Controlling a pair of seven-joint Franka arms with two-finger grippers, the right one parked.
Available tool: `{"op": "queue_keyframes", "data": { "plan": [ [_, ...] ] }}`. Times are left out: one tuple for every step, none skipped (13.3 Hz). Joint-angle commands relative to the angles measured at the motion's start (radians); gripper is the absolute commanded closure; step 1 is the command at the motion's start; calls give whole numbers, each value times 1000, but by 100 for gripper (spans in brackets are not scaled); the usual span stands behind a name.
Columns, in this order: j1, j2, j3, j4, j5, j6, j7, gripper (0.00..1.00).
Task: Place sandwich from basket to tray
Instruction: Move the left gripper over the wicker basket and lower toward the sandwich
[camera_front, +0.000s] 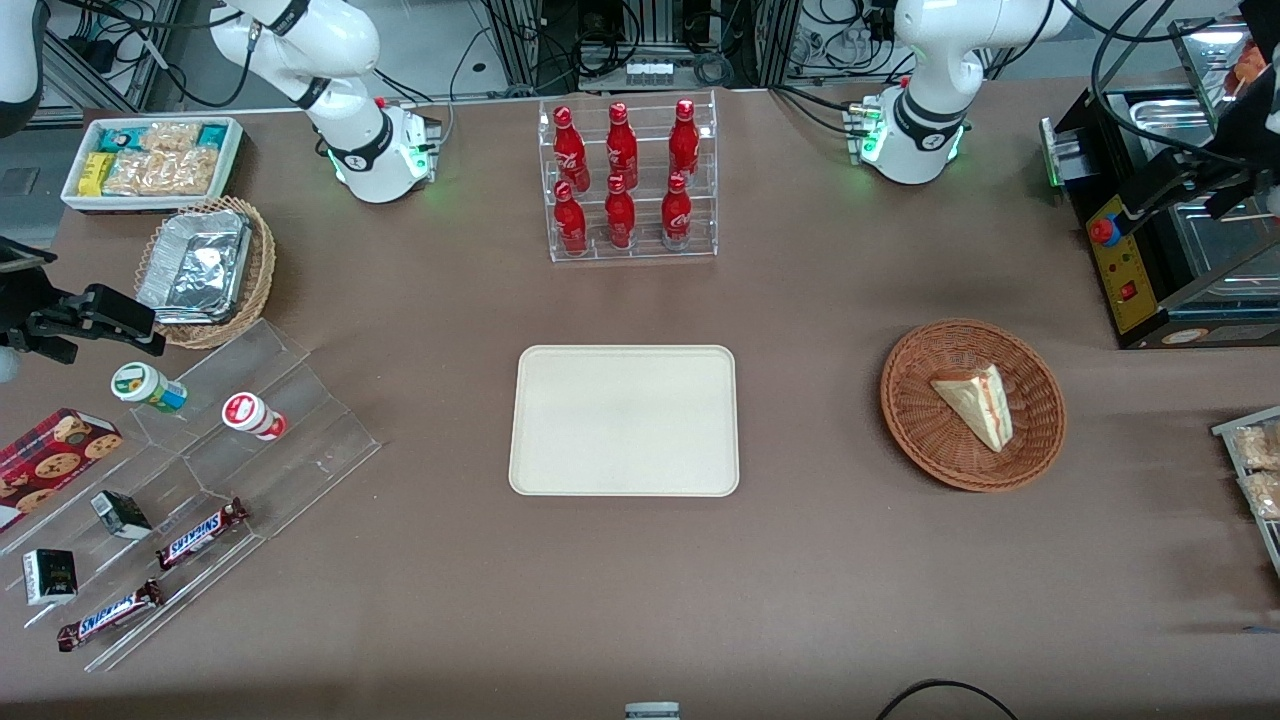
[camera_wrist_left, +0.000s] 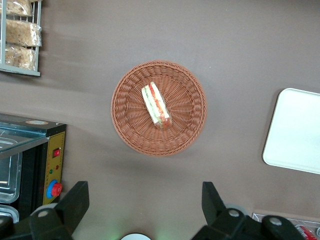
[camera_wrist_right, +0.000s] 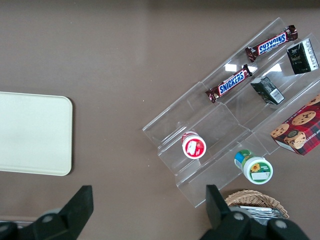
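I am looking down at the brown table (camera_front: 820, 560), a broad matte surface. The tray (camera_front: 624, 420) is lying bare at its middle, and the basket (camera_front: 972, 404) is sitting well apart from it toward my working end. The sandwich (camera_front: 973, 404) is resting in the basket's hollow, tilted on its side with the red and green filling edge showing.

My gripper (camera_wrist_left: 145, 202) is hanging high above the table beside the basket with its fingers spread wide apart, holding nothing.

I am judging the sandwich light, soft and easily crushed. I should be closing on the two flat bread faces at the thick middle of the wedge, gently.

The basket wall is low, so descent looks unobstructed. The black machine (camera_front: 1170, 240) stands nearby, but the path toward the tray looks open.
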Motion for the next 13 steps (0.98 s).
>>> {"op": "queue_keyframes", "data": {
  "plan": [
    [1, 35, 3, 45, -13, -35, 21, 0],
    [-4, 45, 5, 46, -11, -35, 19, 0],
    [-4, 62, 5, 45, -3, -35, 13, 0],
    [-2, 76, 5, 40, -2, -28, 4, 0],
    [-1, 105, 5, 39, 7, -20, -8, 0],
    [0, 133, 5, 34, 15, -11, -51, 0],
    [1, 159, 5, 16, 18, 20, -126, 0],
    [4, 176, 5, -18, 18, 56, -176, 0],
    [9, 194, 5, -59, 17, 96, -197, 0],
    [12, 203, 6, -104, 14, 147, -218, 0],
    [12, 208, 6, -154, 15, 222, -273, 0],
    [12, 213, 6, -212, 15, 306, -339, 0],
    [13, 220, 8, -266, 18, 380, -381, 0]
  ]
}}
